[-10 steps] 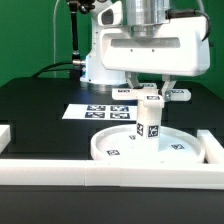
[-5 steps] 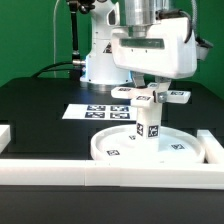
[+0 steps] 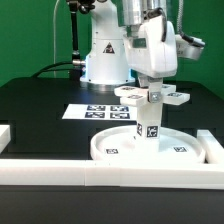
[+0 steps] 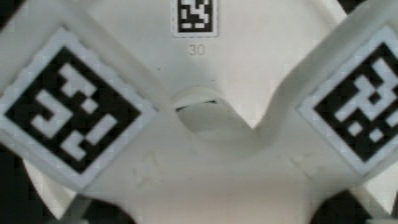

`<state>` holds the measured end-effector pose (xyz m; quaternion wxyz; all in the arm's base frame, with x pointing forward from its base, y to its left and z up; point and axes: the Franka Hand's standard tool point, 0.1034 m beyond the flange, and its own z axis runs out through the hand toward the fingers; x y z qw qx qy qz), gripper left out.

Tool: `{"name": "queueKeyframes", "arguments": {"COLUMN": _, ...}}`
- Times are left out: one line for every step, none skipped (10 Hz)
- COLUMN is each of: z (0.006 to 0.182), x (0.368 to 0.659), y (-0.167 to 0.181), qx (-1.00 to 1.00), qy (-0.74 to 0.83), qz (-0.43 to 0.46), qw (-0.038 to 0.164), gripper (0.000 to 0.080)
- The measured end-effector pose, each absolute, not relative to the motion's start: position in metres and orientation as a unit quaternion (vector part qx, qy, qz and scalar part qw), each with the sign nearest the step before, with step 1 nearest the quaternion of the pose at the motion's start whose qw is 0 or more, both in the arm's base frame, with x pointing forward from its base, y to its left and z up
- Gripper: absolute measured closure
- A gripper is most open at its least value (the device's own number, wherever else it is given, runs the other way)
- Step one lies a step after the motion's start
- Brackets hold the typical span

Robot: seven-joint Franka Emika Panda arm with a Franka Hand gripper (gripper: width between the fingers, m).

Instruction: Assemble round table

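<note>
Gripper straight down over the cross, fingers at its hub. The jaws are stopped part-open on it, so grip state: holding the cross.

Cross sits level on top of the cylinder, arms sticking out to both sides, one tag on each visible arm end. Wrist view is filled by the cross: two big black-and-white square tags on the arms either side, a smaller tag further along with a tiny number under it, 30. Open notch between two arms at the hub.

Cylinder is upright at the centre of the disc, tag on its side. Disc lies flat on the black table, tags on its top face.

Marker board lies flat behind the disc, near. White border bars run along the front edge.

No brand text readable.
</note>
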<state>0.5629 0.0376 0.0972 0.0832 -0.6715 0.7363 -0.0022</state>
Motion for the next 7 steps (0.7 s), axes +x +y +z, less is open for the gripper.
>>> {"name": "queueKeyframes", "arguments": {"z": 0.0972, "x": 0.5625, "y": 0.0373, "qx": -0.634, "qy": 0.768, "qz": -0.001, "qw": 0.091, "gripper": 0.0348}}
{"name": "queueKeyframes", "arguments": {"z": 0.0974, "x": 0.5619, "y": 0.0371, "qx": -0.596, "qy": 0.797, "qz": 0.004, "qw": 0.098, "gripper": 0.0348}}
{"name": "queueKeyframes", "arguments": {"z": 0.0979, "x": 0.5619, "y": 0.0363, "qx": -0.541, "qy": 0.834, "qz": 0.013, "qw": 0.103, "gripper": 0.0348}}
{"name": "queueKeyframes", "arguments": {"z": 0.0983, "x": 0.5619, "y": 0.0355, "qx": -0.494, "qy": 0.862, "qz": 0.020, "qw": 0.113, "gripper": 0.0348}}
{"name": "queueKeyframes", "arguments": {"z": 0.0984, "x": 0.5620, "y": 0.0349, "qx": -0.468, "qy": 0.875, "qz": 0.026, "qw": 0.116, "gripper": 0.0348}}
{"name": "queueKeyframes", "arguments": {"z": 0.0984, "x": 0.5621, "y": 0.0348, "qx": -0.470, "qy": 0.875, "qz": 0.025, "qw": 0.116, "gripper": 0.0347}}
{"name": "queueKeyframes", "arguments": {"z": 0.0981, "x": 0.5619, "y": 0.0355, "qx": -0.476, "qy": 0.871, "qz": 0.025, "qw": 0.116, "gripper": 0.0347}}
